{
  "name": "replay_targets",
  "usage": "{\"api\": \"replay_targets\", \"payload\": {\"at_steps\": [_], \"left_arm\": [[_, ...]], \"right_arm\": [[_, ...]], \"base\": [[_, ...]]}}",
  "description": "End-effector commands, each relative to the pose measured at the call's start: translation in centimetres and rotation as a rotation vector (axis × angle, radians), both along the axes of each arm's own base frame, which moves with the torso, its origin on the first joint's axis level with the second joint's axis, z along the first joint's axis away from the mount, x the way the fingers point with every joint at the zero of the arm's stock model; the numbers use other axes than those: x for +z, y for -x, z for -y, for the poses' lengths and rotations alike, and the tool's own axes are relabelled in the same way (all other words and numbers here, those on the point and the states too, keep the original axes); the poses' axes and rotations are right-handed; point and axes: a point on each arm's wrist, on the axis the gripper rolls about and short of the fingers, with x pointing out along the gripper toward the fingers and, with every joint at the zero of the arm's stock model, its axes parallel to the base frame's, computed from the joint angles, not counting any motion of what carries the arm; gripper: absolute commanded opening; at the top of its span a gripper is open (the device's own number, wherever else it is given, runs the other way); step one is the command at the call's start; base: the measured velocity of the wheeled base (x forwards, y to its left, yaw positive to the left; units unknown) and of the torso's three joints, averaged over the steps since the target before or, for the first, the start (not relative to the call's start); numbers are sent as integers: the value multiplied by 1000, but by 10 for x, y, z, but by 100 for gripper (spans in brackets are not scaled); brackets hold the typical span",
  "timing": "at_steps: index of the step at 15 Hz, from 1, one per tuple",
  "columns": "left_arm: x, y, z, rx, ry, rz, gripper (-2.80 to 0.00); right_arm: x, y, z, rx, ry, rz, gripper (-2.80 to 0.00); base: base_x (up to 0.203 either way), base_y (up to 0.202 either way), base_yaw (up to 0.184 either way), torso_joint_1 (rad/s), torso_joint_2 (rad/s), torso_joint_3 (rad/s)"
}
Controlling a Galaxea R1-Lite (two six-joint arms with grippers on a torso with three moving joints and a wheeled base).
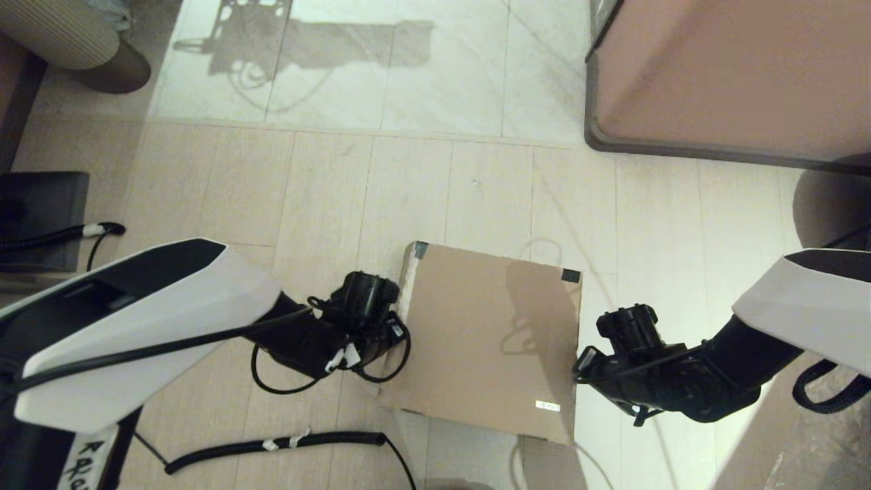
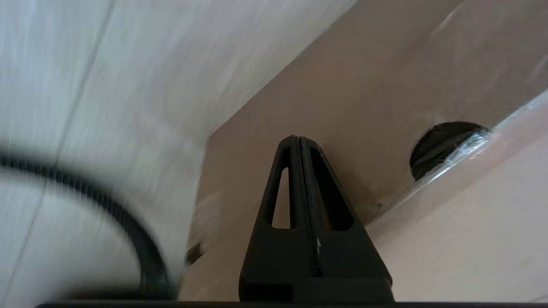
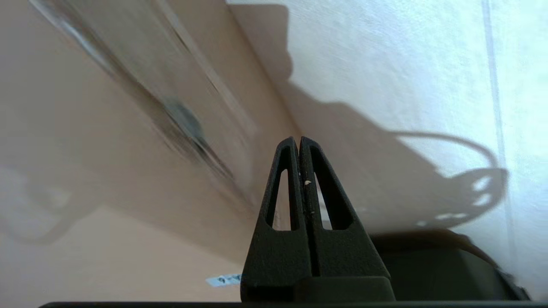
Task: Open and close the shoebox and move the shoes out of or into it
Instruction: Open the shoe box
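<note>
The shoebox (image 1: 486,333) is a plain brown cardboard box standing on the floor with its lid down. Dark tape (image 1: 570,275) marks the lid's two far corners, and a small white label (image 1: 547,406) lies near its front right corner. My left gripper (image 2: 296,137) is shut and empty. Its tip is at the box's left side wall (image 2: 351,85), just below the lid's rim and beside a round hole (image 2: 445,147). My right gripper (image 3: 298,139) is shut and empty, low beside the box's right edge (image 3: 85,171). The shoes are hidden.
A large pinkish-brown cabinet (image 1: 735,75) with dark edging stands at the far right. A black coiled cable (image 1: 286,444) lies on the tiles in front of the box. A dark flat object (image 1: 41,218) sits at the left edge.
</note>
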Motion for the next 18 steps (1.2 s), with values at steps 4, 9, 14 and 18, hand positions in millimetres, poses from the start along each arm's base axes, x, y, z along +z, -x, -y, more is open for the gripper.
{"api": "replay_targets", "payload": {"at_steps": [4, 9, 14, 18], "left_arm": [[3, 12, 15, -13, 29, -22, -280], [5, 16, 16, -9, 35, -38, -280], [4, 18, 16, -10, 26, -51, -280], [5, 19, 18, -13, 28, -50, -280]], "right_arm": [[-26, -8, -4, -34, 20, 49, -280], [-35, 4, 4, -51, 28, 10, -280], [-30, 8, 4, -56, -84, 77, -280], [-14, 11, 2, -22, -250, 67, -280]], "base": [[0, 0, 0, 0, 0, 0], [0, 0, 0, 0, 0, 0], [0, 0, 0, 0, 0, 0], [0, 0, 0, 0, 0, 0]]}}
